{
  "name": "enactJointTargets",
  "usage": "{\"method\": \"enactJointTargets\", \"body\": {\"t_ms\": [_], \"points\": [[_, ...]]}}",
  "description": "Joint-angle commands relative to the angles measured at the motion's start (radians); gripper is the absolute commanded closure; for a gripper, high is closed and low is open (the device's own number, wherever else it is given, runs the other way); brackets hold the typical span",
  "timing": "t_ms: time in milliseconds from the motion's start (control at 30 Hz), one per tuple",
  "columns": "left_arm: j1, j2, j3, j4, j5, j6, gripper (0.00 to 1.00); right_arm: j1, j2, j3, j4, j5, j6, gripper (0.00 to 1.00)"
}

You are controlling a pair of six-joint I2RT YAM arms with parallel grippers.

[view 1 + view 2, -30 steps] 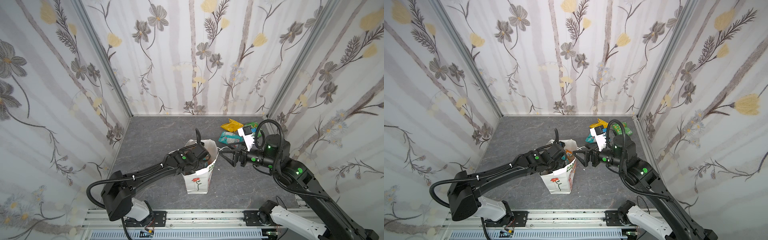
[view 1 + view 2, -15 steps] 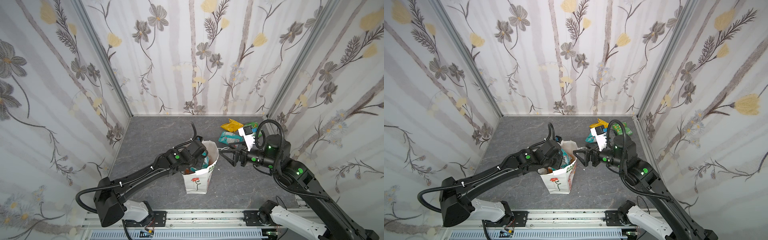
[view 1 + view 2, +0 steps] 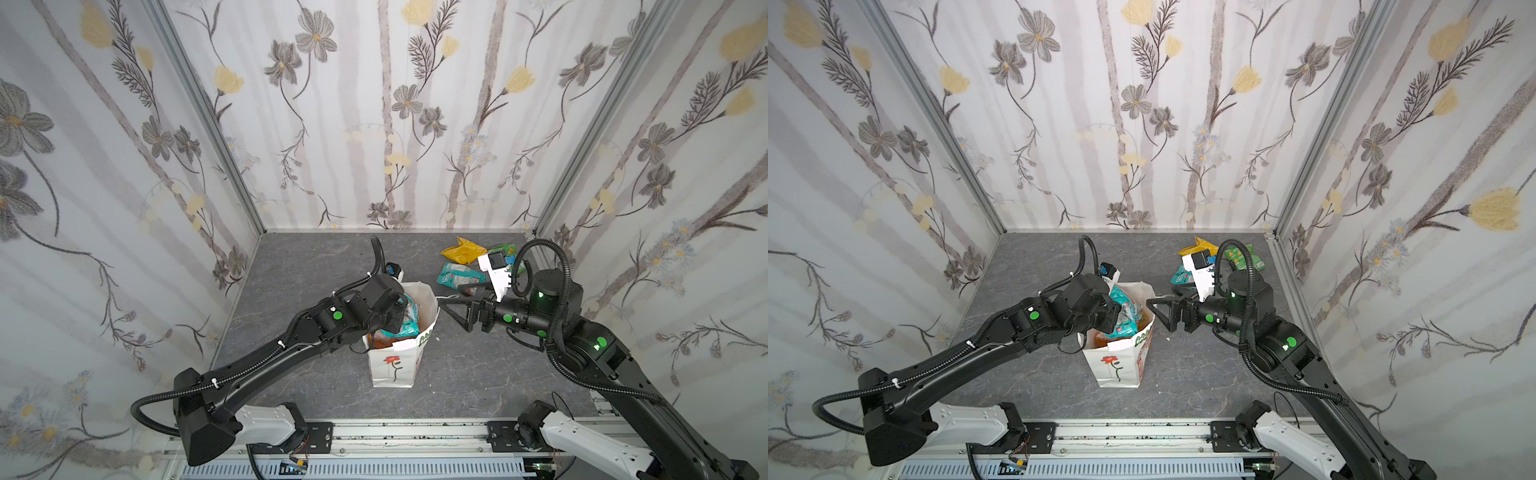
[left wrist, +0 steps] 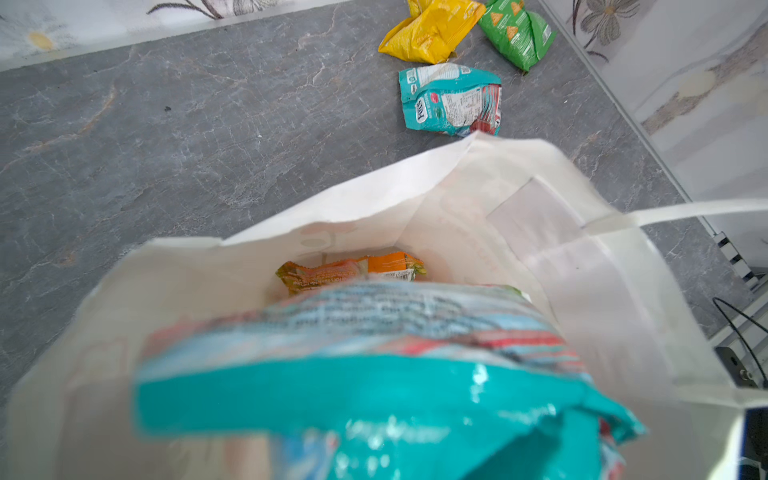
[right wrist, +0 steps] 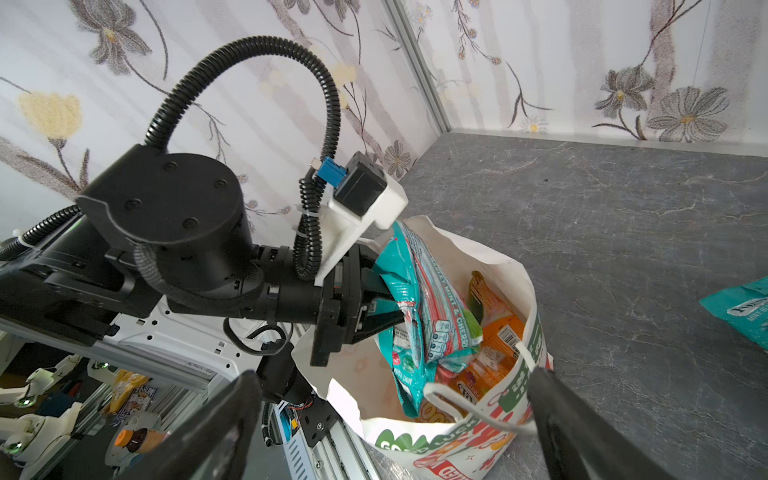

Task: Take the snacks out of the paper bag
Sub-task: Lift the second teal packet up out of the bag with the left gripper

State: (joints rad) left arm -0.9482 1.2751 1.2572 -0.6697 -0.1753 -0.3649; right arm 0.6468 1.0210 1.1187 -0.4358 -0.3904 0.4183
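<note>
Grey, stone-veined tabletop (image 3: 316, 266) is covering the floor of a booth whose walls (image 3: 374, 124) are wearing pale floral wallpaper. Near its middle the paper bag (image 3: 394, 370) is standing upright with its mouth open, its red flower print facing the camera head in both top views. The left gripper (image 5: 392, 305) is reaching over the bag's mouth and clamping a teal-and-white packet (image 5: 432, 316) by its edge. That packet is hanging upright, its upper part above the rim and its lower end inside the bag. Beneath it, orange packets (image 5: 494, 345) are lying deeper in the bag, one of them showing past the held packet in the left wrist view. The right gripper (image 3: 1158, 314) is hovering just beside the bag's right-hand rim with its jaws spread wide, holding nothing. In the right wrist view a white cord handle (image 5: 478, 415) is drooping over the bag's near edge between the two fingers (image 5: 557, 407), and whether either is touching it I cannot tell. Three snacks are lying out on the tabletop toward the back right corner: a yellow packet (image 4: 432, 29), a green packet (image 4: 515, 33) just beside it, and a second teal-and-white packet (image 4: 451, 99) nearer the bag but apart from it.
</note>
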Motion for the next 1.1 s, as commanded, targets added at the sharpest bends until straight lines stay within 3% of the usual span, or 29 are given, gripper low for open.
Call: {"method": "enactJointTargets", "body": {"t_ms": [0, 533, 833, 1067], "points": [[0.000, -0.011, 0.030, -0.001, -0.024, 0.017, 1.00, -0.002, -0.008, 0.008, 0.056, 0.031, 0.012, 0.01], [0.000, -0.112, 0.166, 0.032, 0.010, 0.008, 1.00, -0.002, -0.076, -0.003, 0.124, 0.103, 0.042, 0.01], [0.000, -0.129, 0.242, 0.120, 0.019, 0.000, 1.00, 0.004, -0.028, -0.029, 0.262, -0.119, 0.120, 0.01], [0.000, -0.084, 0.323, 0.145, 0.022, 0.027, 1.00, 0.033, 0.027, -0.029, 0.338, -0.146, 0.159, 0.01]]}}
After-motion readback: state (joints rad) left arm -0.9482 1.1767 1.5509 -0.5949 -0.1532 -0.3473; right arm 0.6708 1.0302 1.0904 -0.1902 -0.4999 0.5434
